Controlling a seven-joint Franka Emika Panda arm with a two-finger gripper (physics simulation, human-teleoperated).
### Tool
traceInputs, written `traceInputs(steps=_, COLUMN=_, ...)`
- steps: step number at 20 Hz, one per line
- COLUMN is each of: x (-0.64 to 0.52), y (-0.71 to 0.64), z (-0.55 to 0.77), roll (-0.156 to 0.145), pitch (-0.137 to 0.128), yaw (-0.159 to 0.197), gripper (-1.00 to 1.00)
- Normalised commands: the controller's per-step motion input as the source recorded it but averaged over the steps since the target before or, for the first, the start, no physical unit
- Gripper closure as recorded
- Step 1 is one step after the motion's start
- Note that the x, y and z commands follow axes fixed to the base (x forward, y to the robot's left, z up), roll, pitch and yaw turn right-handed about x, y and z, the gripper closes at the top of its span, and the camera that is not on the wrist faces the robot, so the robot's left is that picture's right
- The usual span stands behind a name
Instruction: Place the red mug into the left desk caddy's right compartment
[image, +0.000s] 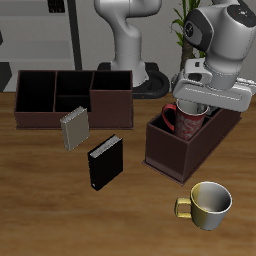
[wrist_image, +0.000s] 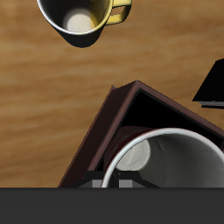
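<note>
The red mug (image: 183, 121) with its pale pattern stands upright partly inside the big square right compartment of the skewed, dark brown right desk caddy (image: 178, 155), handle towards the table's middle. My gripper (image: 200, 107) is right above it, shut on the mug's rim. In the wrist view the mug's white rim and grey inside (wrist_image: 166, 166) fill the compartment between the caddy's dark walls (wrist_image: 103, 131). My fingertips (wrist_image: 131, 184) barely show at the frame's edge, on either side of the rim. The mug's base is hidden by the caddy wall.
A yellow-gold mug (image: 207, 203) (wrist_image: 83, 19) stands near the table's front edge, before the caddy. A black book (image: 104, 163) and a grey book (image: 75, 128) stand mid-table. A second, square-on caddy (image: 70, 97) sits farther back.
</note>
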Motion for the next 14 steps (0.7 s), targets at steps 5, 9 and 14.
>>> traceInputs(steps=5, x=0.09, y=-0.1, z=-0.16, roll=-0.001, pitch=0.048, yaw=-0.046, gripper=1.0)
traceInputs(steps=9, x=0.08, y=-0.07, z=-0.1, roll=0.049, pitch=0.067, yaw=-0.061, gripper=-1.0)
traceInputs(steps=14, x=-0.02, y=-0.08, z=0.03, roll=-0.016, pitch=-0.012, yaw=-0.016, gripper=-1.0)
